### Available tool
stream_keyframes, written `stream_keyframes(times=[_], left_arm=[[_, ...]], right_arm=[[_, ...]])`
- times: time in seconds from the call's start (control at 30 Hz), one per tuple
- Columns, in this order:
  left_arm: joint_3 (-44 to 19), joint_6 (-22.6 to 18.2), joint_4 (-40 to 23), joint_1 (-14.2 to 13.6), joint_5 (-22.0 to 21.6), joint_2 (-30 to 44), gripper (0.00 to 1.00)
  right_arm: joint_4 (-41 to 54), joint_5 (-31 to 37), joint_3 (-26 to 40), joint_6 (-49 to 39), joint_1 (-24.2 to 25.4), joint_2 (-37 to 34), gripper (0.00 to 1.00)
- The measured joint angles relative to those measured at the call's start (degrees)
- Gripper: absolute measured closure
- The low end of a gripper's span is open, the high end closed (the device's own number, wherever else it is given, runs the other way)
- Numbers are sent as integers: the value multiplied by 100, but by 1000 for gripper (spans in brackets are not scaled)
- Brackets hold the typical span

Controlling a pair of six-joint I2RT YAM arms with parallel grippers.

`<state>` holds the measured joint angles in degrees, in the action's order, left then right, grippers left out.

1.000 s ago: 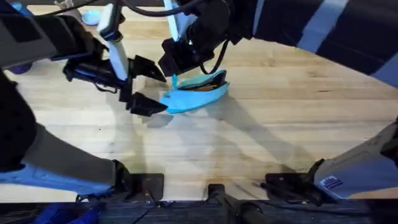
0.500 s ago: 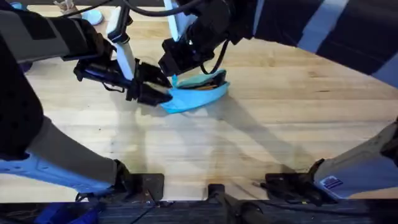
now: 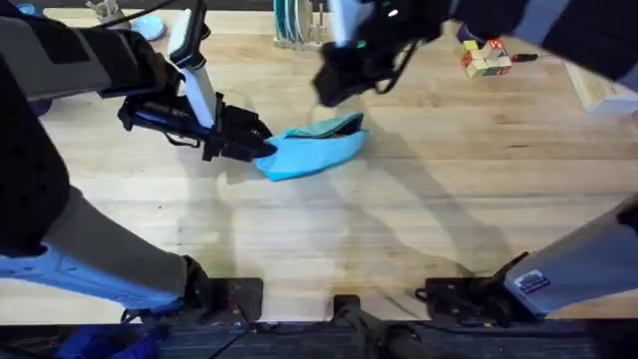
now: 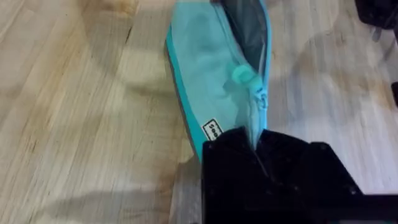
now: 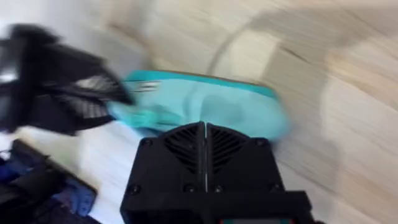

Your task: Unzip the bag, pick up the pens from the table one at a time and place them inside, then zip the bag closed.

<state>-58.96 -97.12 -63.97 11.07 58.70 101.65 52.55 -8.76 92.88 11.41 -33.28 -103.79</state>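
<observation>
Bag [image 3: 311, 152] is seen lying flat on the tabletop [image 3: 419, 219], left of centre in the overhead view, long axis running roughly left-right with its far-right end tipped slightly up. Dark lining is exposed along the upper edge at the right end, so the zip is at least partly open there; how far cannot be told. In the left wrist view the bag [image 4: 217, 81] is shown with the dark opening at its far end, a round turquoise bead on the zip line, and a small label near the gripped end. Left gripper [image 3: 261, 147] is placed at the bag's left end, fingers closed narrow on the fabric edge beside the zip; in its wrist view the fabric is seen pinched between the black fingers [image 4: 233, 149]. Right gripper [image 3: 334, 88] is held above and behind the bag, well apart from it, blurred; whether its fingers are wide or narrow cannot be told from overhead. In the right wrist view its fingers [image 5: 174, 143] are seen pressed together with nothing between them, the bag [image 5: 211, 106] below. A small multicoloured block [image 3: 485, 58] is seen at the far right of the tabletop.
</observation>
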Motion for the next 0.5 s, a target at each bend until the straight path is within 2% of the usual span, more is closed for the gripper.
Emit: stream_keyframes(times=[0.3,0.4,0.5], left_arm=[[2,2,57,0,0,0,956],[7,1,57,0,0,-1,956],[11,2,57,0,0,0,956]], right_arm=[[261,64,0,-290,1392,0,969],[285,64,0,-292,1580,0,969],[295,62,0,-311,1553,0,971]])
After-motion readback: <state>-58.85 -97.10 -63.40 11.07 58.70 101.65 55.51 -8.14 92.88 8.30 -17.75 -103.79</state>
